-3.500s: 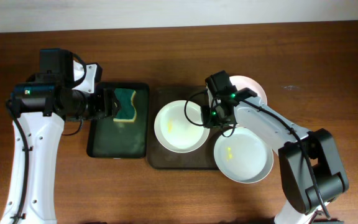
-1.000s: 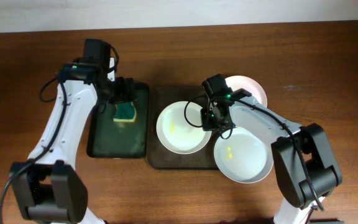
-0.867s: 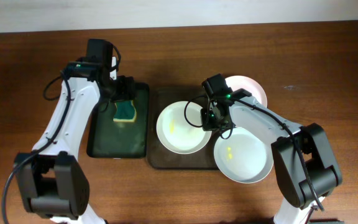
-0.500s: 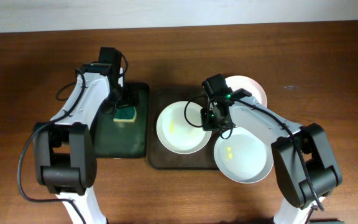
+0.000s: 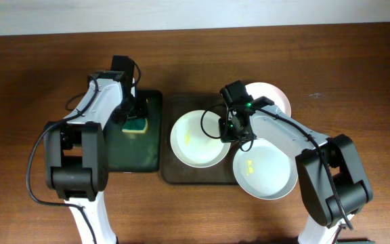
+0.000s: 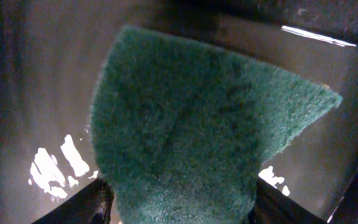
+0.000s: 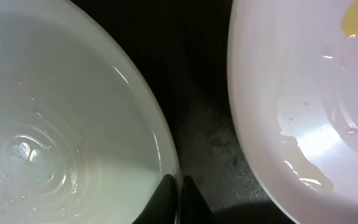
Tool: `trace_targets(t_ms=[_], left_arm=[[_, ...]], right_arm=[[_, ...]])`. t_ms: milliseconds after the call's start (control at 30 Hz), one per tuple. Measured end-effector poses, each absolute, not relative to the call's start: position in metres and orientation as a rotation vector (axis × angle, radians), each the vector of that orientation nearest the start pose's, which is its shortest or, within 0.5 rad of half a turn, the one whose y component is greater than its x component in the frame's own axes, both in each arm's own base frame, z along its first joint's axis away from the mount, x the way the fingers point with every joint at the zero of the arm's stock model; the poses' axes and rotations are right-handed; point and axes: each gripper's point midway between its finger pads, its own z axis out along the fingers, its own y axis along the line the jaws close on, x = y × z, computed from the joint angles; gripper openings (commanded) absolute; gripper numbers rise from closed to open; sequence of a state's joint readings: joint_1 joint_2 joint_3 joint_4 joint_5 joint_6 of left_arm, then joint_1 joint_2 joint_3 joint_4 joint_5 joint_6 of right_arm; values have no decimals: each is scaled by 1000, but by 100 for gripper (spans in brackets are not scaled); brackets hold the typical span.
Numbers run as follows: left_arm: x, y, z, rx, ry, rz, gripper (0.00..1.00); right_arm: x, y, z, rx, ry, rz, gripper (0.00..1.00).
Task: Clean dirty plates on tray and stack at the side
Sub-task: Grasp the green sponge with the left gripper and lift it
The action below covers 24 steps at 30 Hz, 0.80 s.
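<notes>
Plates (image 5: 196,139) are sitting three together on and around the brown tray (image 5: 181,175). The centre plate (image 7: 55,124) is lying fully inside it with a yellow smear. The lower-right plate (image 5: 265,169) is overhanging the tray's edge, and the far plate (image 5: 274,93) is showing partly from behind the right arm.

The right gripper (image 7: 178,198) is pinching the centre plate's rim, its fingers pressed almost together on that thin edge. The left gripper (image 6: 182,200) is reaching into the black tray (image 5: 131,159). Its fingers are sitting part open around the green sponge (image 6: 197,124) and are not yet gripping it.

These plates are looking stiff, glossy and wet, so they are probably slippery and likely to chip if knocked together. The raised rim is the only place offering a hold. A grip that narrow is likely to let a plate swing or slide, so lifting low and level seems wise. The sponge, by contrast, is looking soft and should give under pressure.

Both trays are resting on a dark wood-grain surface that is showing on either side of them. Of the room, only a pale strip is showing along the far edge.
</notes>
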State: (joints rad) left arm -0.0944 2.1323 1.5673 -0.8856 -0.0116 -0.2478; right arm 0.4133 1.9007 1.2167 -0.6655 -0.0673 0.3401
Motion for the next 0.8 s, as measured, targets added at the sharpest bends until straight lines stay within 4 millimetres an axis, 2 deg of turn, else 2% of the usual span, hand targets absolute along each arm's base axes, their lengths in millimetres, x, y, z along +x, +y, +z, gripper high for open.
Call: trace_targets(t_ms=[100,167,300,367,433,700,800], left_arm=[[434,-36,22,-243,2998,-15,59],[441,-36,28,-244,2975,-20,62],[438,-35,27,-243,2986,-13,70],[438,-35,26,-243,2987,-13,63],[435,-35,24,-246,2997,-11,59],[434,-37,23,-236,2999,-11,59],[433,-42,23,-219,3001,-11,63]], right_arm=[[350,166,15,-118,2951,213,6],[350,166,15,-119,2951,213,6],[350,166,15,-119,2951,213,6],[350,166,15,-119,2951,213,6],[350,166,15,-118,2951,213,6],[350,166,15,-119,2951,213,6],[350,166,15,-119,2951,213,6]])
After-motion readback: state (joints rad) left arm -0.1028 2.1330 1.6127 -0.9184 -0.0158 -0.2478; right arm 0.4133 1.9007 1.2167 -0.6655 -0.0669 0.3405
